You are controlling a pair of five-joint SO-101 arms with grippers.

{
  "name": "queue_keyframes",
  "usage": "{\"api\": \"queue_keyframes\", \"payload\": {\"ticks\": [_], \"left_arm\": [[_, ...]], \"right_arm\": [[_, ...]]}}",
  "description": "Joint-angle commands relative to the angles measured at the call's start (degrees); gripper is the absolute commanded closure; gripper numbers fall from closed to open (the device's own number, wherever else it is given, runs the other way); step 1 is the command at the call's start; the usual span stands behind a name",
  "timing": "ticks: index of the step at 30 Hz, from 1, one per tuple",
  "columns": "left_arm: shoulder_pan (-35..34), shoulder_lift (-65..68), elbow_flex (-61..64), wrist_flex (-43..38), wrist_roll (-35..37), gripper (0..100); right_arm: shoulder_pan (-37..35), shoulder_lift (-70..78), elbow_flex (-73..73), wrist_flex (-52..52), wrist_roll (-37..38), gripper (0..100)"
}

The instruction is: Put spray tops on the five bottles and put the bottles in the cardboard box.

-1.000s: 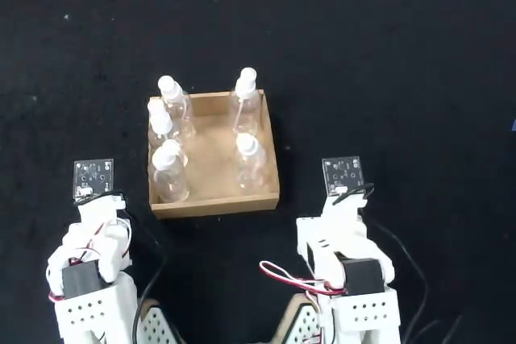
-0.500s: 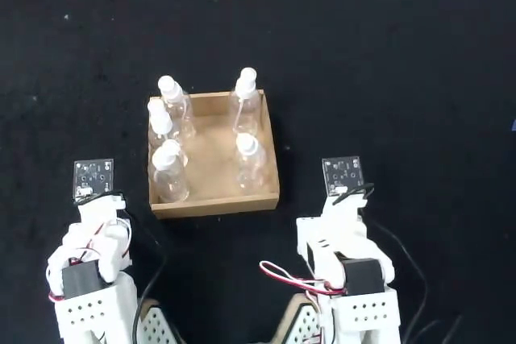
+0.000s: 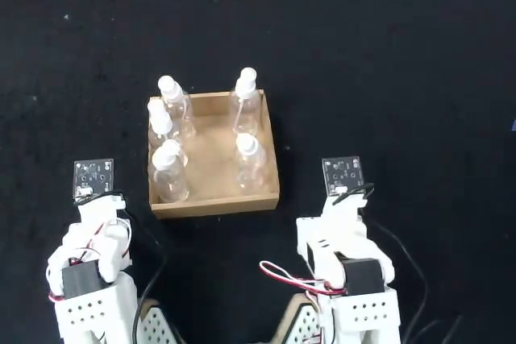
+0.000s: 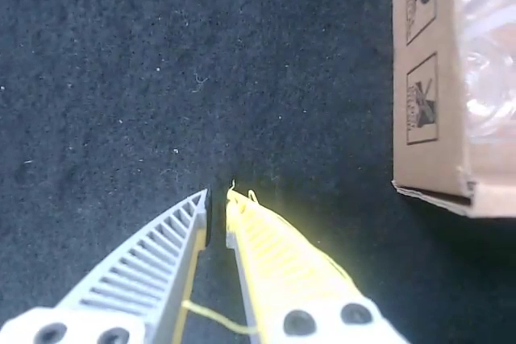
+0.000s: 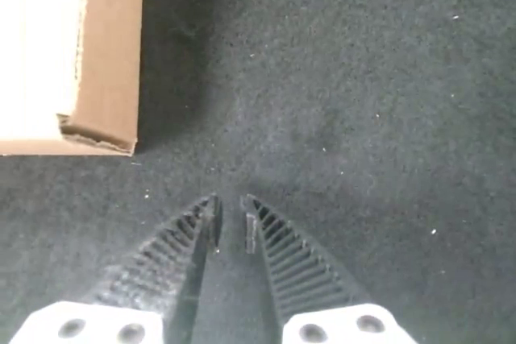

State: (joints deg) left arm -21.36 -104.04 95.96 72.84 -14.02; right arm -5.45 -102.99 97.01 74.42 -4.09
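Seemingly finished. Left gripper closed to a sliver, empty, low over black table just off one front corner of cardboard box. Right gripper likewise near-closed and empty, off the other front corner. All five bottles upright inside box, white spray tops on each. Probably no capping or loading left.

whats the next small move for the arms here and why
Probably none, just leave both arms parked. All five bottles appear to stand inside the cardboard box, each with a white spray top on. The left gripper and right gripper are shut and empty over the black cloth near the box's front corners, so nothing looks left to grasp.
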Motion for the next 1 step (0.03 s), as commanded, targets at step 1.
{"api": "queue_keyframes", "payload": {"ticks": [1], "left_arm": [[0.13,-0.53,1.45,0.26,0.53,97]], "right_arm": [[-0.53,-5.49,-0.57,0.35,0.35,98.7]]}}
